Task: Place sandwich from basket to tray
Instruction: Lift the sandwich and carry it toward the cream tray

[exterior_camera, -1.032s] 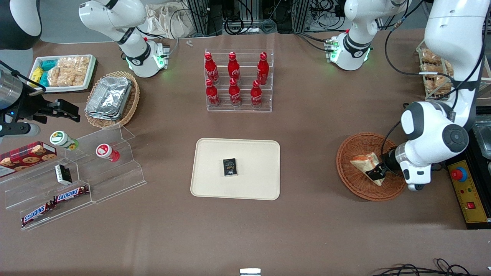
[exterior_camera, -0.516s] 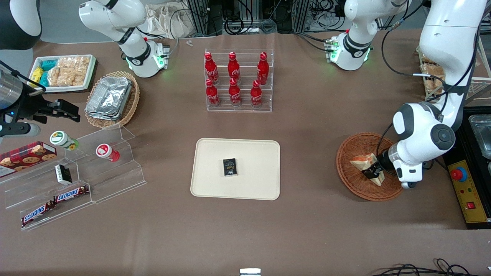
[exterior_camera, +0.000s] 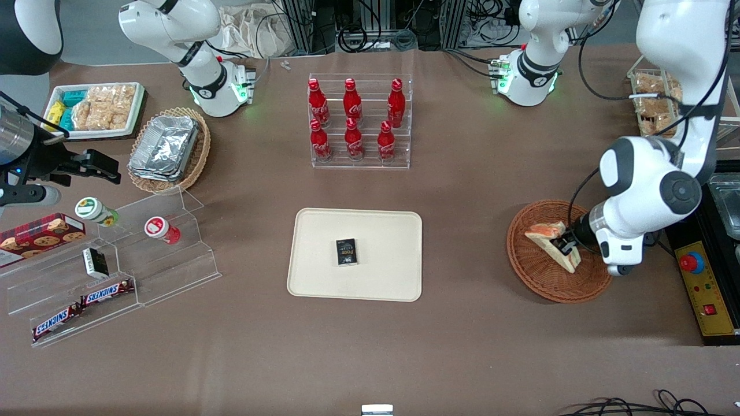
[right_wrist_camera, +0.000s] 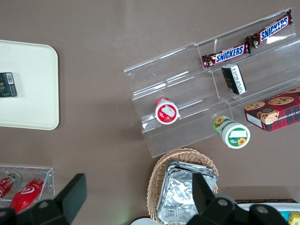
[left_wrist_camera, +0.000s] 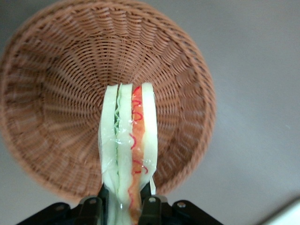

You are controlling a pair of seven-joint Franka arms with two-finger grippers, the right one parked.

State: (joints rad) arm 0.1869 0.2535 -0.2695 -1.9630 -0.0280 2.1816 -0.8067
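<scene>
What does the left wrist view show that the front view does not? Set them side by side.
Only the left wrist view shows the sandwich's layered edge, green and red filling between white bread, pinched by the gripper's fingers. Of the two, only the front view shows the whole tray, holding a small dark box, toward the parked arm's end. Both show the gripper shut on the sandwich above the basket.

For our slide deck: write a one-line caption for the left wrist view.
The gripper, shut on the sandwich, holds it above the basket.
</scene>
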